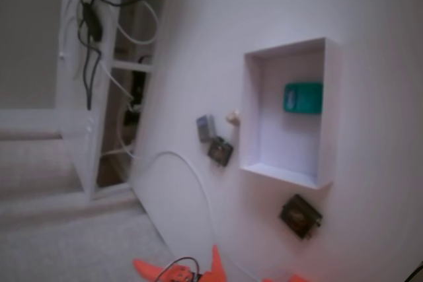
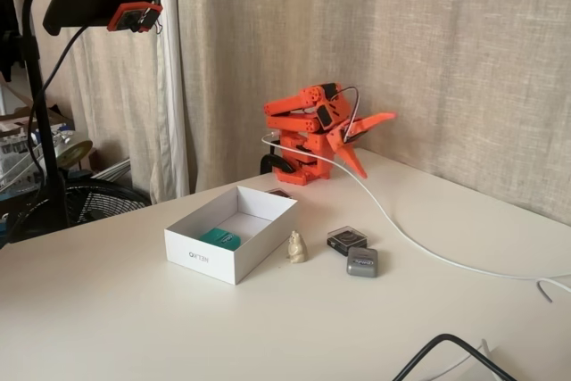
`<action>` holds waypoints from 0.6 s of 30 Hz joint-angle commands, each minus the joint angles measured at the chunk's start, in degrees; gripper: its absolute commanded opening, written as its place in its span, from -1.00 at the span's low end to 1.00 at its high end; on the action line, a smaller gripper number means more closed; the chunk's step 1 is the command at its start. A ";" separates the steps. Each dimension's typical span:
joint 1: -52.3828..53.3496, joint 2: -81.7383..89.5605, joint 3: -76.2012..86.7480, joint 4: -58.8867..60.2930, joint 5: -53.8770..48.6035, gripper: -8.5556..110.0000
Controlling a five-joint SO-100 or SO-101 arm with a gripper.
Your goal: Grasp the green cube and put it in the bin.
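The green cube (image 2: 220, 238) (image 1: 303, 97) lies inside the bin (image 2: 192, 252) (image 1: 291, 175), a shallow white tray, close to one of its walls. The orange arm (image 2: 308, 122) sits folded at the back of the table, well away from the bin. Its gripper (image 2: 377, 144) is open: one finger points up and to the right, the other slants down, and nothing is between them. In the tilted fixed view only orange parts of the arm (image 1: 215, 265) show, at the bottom edge.
Beside the bin stand a small beige figurine (image 2: 296, 247), a dark square tag (image 2: 346, 238) and a grey block (image 2: 362, 262). Another dark tag (image 1: 301, 216) lies past the bin's end. A white cable (image 2: 419, 247) crosses the table. A camera stand (image 2: 36, 131) rises at the left.
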 commanded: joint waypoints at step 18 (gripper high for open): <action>-0.62 0.53 0.00 -0.09 0.00 -1.00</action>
